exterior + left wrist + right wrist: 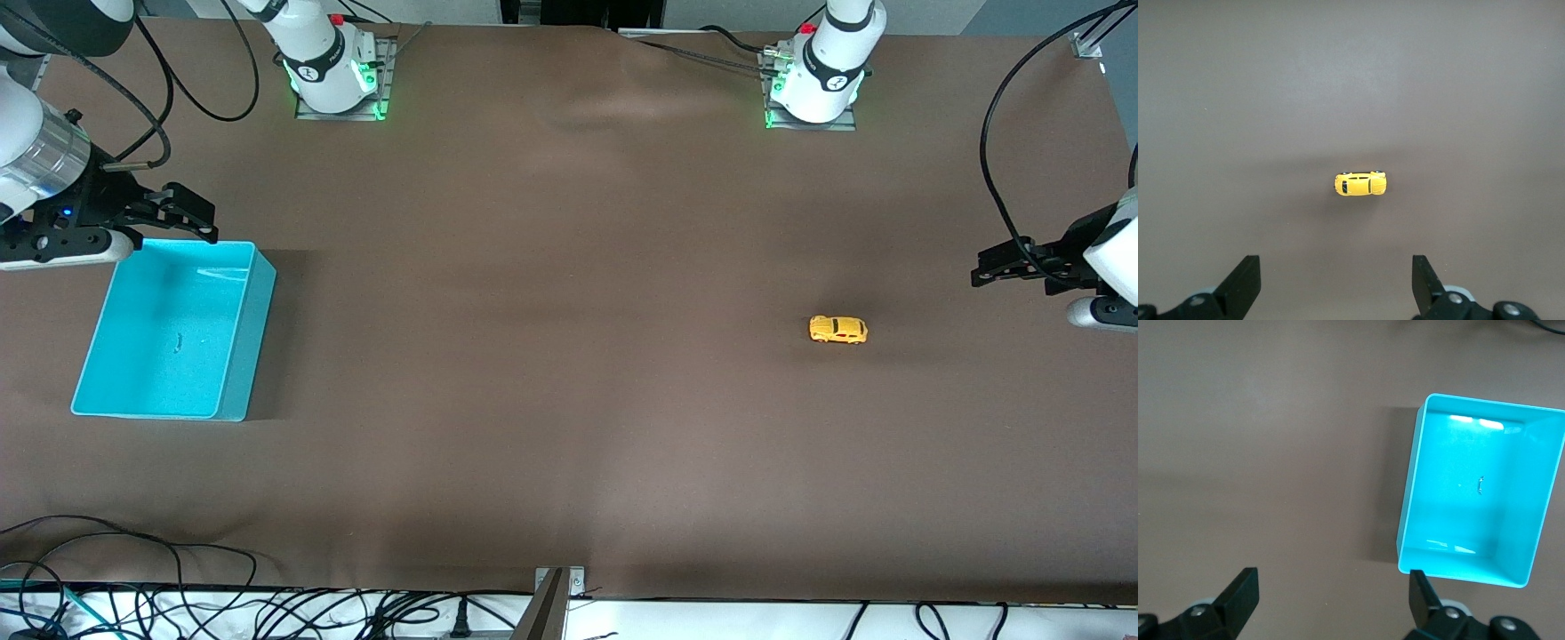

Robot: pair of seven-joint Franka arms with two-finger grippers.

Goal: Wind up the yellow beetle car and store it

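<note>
Clearly, the car [837, 330] is set closer to the left gripper [996, 267] than to the right gripper [191, 218], on bare table toward the left arm's end, well apart from the bin [258, 293]. Its long axis is laid along the table's length, running toward the left gripper. Both grippers are held spread and empty, the right one over the bin's rim.

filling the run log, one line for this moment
car: on table, untouched | bin: empty | left claw: open, near car | right claw: open, over bin edge
</note>
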